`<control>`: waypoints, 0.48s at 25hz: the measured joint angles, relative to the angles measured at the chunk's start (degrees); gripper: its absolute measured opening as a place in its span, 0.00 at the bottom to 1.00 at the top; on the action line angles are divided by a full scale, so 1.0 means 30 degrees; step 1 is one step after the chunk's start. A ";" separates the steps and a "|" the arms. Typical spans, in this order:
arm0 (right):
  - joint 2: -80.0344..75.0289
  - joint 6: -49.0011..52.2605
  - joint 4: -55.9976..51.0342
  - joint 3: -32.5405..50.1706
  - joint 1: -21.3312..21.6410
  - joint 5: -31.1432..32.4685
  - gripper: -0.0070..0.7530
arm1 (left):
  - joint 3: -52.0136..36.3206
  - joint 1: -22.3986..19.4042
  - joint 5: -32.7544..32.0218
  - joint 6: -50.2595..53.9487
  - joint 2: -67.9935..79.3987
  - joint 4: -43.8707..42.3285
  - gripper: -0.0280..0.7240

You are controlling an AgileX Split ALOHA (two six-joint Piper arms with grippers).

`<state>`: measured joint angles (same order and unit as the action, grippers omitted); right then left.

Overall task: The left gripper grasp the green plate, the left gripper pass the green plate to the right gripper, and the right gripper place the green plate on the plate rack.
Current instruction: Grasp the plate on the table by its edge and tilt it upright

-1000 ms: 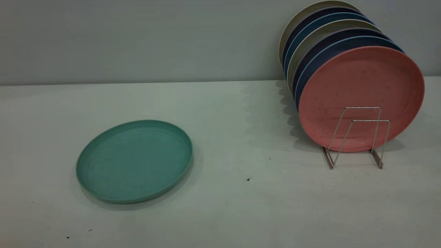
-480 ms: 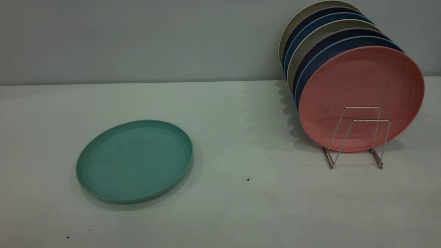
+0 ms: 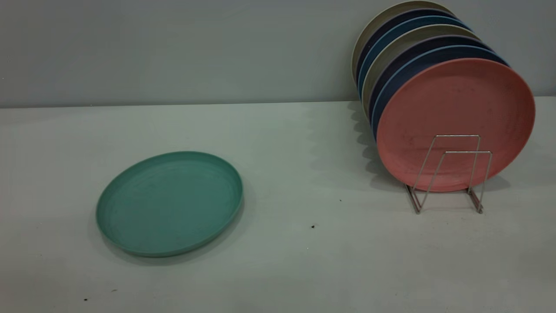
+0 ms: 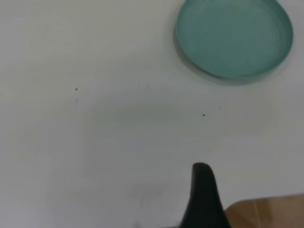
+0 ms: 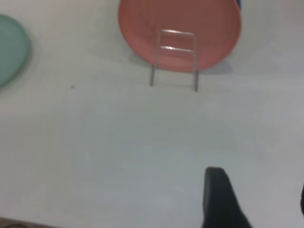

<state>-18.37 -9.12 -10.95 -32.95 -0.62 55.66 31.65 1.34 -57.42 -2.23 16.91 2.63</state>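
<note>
The green plate [image 3: 169, 203] lies flat on the white table [image 3: 304, 261], at about eight o'clock in the exterior view, with nothing touching it. Well apart, at about three o'clock, the plate rack [image 3: 451, 174] stands with a salmon-pink plate [image 3: 456, 104] upright at the front of a row of dark blue and beige plates [image 3: 404, 39]; two wire loops ahead of it hold nothing.

The left gripper [image 4: 203, 199] shows only one black finger in its wrist view, well short of the green plate, but its fingers are apart. The right gripper [image 5: 256, 199] hangs clear of the rack, fingers spread, holding nothing.
</note>
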 joint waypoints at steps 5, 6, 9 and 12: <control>-0.5603 -0.0763 -0.0558 -0.1733 0.0000 -0.1865 0.67 | 0.1773 0.0000 0.2340 -0.0198 0.6801 0.0022 0.84; -0.6615 -0.1116 -0.0700 -0.2108 0.0000 -0.2092 0.68 | 0.2101 0.0000 0.2772 -0.0457 0.8185 0.0041 0.85; -0.9174 -0.2699 -0.1789 -0.2903 0.0000 -0.3110 0.70 | 0.3309 0.0000 0.4275 -0.1183 1.1612 0.0446 0.86; -1.1439 -0.5589 -0.4466 -0.3074 0.0000 -0.4615 0.70 | 0.4649 0.0000 0.5391 -0.1878 1.4471 0.1498 0.86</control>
<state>-52.68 -25.88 -24.35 -42.17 -0.62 41.82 45.59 1.34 -41.25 -7.87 60.32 7.12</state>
